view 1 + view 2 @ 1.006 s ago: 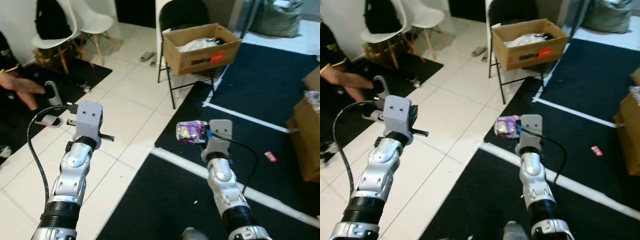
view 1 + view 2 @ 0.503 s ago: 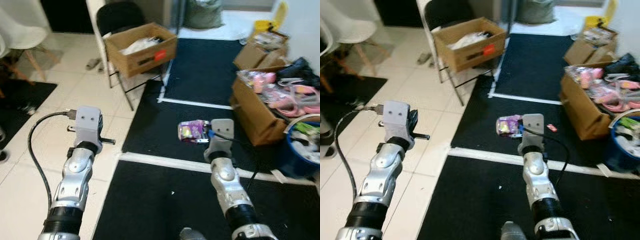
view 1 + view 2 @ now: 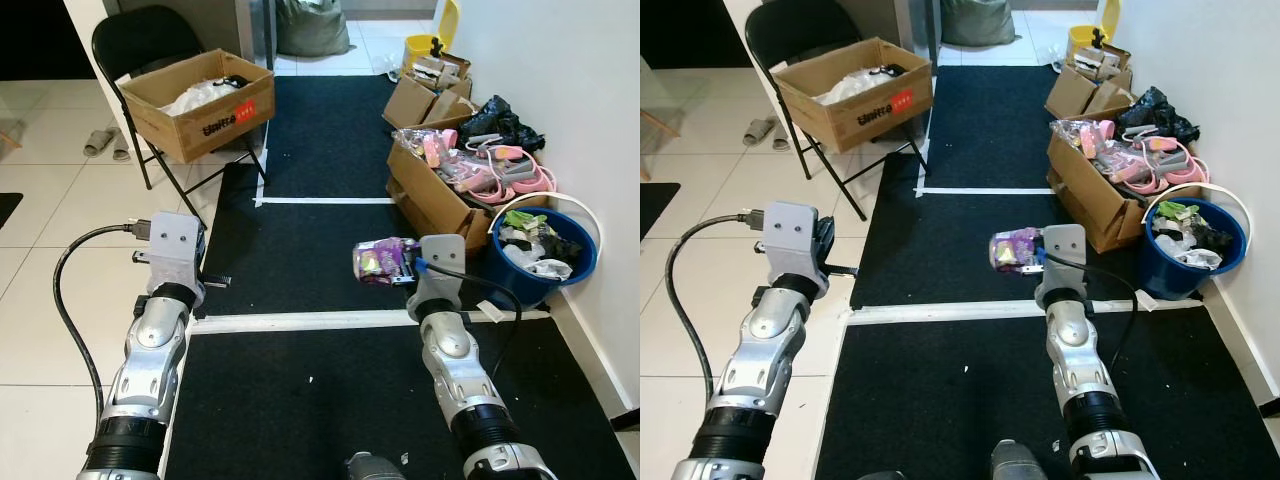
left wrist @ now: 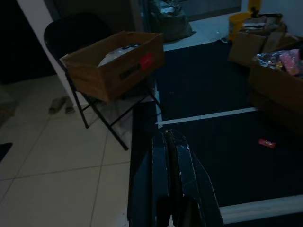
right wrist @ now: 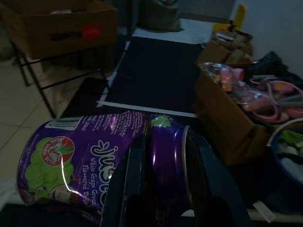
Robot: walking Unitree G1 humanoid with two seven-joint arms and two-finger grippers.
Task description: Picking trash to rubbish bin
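Observation:
My right gripper (image 3: 393, 266) is held out in front of me, shut on a crumpled purple grape-juice packet (image 3: 378, 261). In the right wrist view the packet (image 5: 85, 158) sticks out sideways from between the two black fingers (image 5: 135, 172). A blue rubbish bin (image 3: 546, 257), full of scraps, stands on the floor by the white wall, to the right of the packet and further off. My left gripper (image 3: 213, 281) is raised on the left with its fingers (image 4: 170, 156) pressed together and holding nothing. A small red wrapper (image 4: 266, 142) lies on the black mat.
A cardboard box (image 3: 200, 100) rests on a black folding chair at the far left. Open cardboard boxes (image 3: 440, 190) with pink items line the right wall beyond the bin. White tape lines (image 3: 300, 321) cross the black mats. Slippers (image 3: 105, 143) lie on the tiles.
The whole view has swung to the right, bringing the blue bin, the boxes and the wall into sight. Both arms keep their pose, and the packet stays in the right gripper.

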